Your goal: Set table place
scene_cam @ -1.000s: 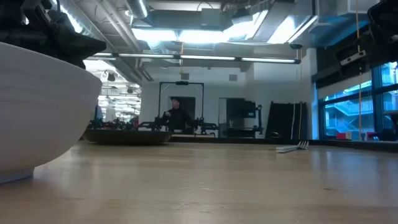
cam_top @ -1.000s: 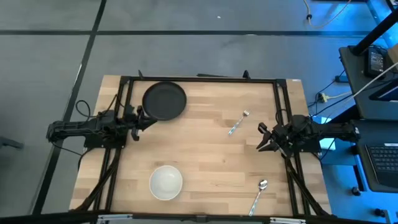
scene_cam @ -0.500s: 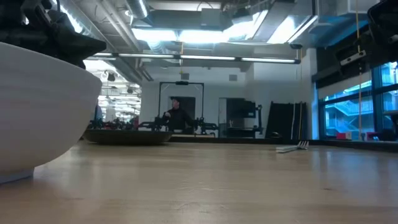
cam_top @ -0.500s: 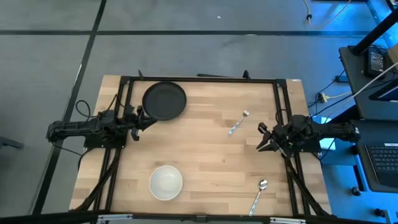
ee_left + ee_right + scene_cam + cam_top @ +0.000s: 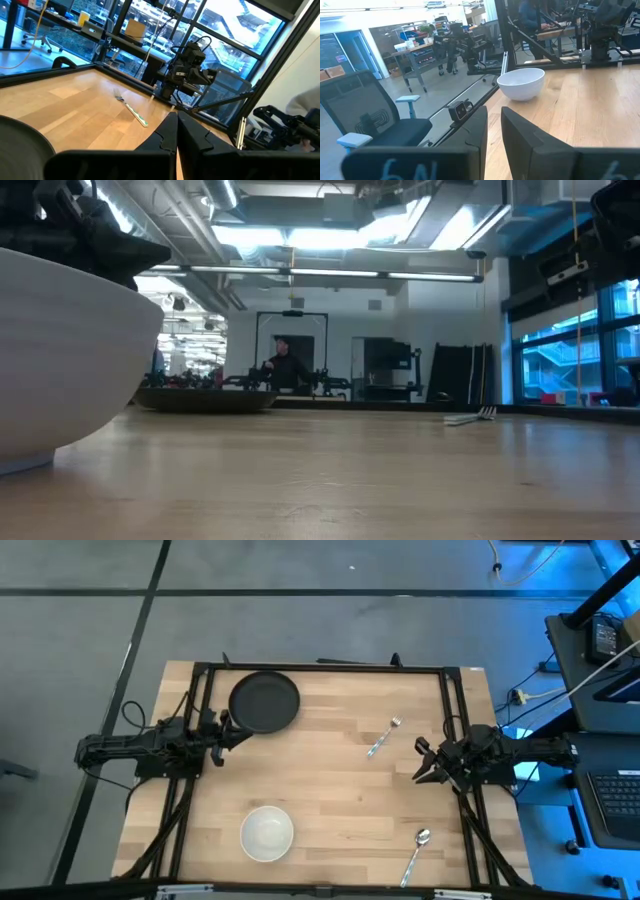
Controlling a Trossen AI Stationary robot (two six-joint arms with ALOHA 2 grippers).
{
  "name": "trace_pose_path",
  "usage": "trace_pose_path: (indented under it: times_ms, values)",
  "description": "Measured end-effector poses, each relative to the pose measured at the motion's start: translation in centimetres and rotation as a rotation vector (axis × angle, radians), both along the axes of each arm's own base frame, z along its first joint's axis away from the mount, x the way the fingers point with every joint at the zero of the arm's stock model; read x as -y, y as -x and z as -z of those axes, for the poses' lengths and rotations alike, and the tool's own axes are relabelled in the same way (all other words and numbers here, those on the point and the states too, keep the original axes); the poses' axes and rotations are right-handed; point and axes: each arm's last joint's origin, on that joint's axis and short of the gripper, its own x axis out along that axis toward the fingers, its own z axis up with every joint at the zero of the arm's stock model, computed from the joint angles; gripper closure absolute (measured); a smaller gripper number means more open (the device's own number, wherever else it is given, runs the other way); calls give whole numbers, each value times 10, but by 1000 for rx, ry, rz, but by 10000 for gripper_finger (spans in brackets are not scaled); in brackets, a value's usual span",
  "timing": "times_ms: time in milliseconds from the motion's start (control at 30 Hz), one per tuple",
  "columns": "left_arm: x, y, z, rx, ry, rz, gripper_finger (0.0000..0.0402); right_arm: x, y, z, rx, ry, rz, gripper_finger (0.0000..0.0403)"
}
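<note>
On the wooden table a black plate lies at the far left. A white bowl stands near the front edge. A fork lies right of centre, and a spoon lies at the front right. My left gripper is shut and empty at the table's left side, just beside the plate's near-left rim. In the left wrist view its fingers are together, with the plate and fork ahead. My right gripper is slightly open and empty at the right side, between fork and spoon; it also shows in the right wrist view.
The black frame rails run along the table's far edge and down both sides. The middle of the table between plate, bowl and fork is bare wood. In the low view the bowl fills the left side. A person is far behind the table.
</note>
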Motion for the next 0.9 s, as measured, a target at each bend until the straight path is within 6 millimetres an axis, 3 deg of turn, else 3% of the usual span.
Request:
trace_pose_path:
  times_ms: [167, 267, 367, 600, 900]
  values:
    - [0, 0, 0, 0, 0, 0, 401, 1, 0, 0, 8, 13, 25, 345]
    - [0, 0, 0, 0, 0, 0, 401, 6, -3, 0, 35, 71, 226, 345]
    - [0, 0, 0, 0, 0, 0, 401, 9, -4, 0, 9, 17, 337, 345]
    - [0, 0, 0, 0, 0, 0, 401, 11, -4, 0, -84, -241, 380, 345]
    - [-1, 0, 0, -2, -10, -33, 401, 11, -4, -1, -77, -265, 396, 345]
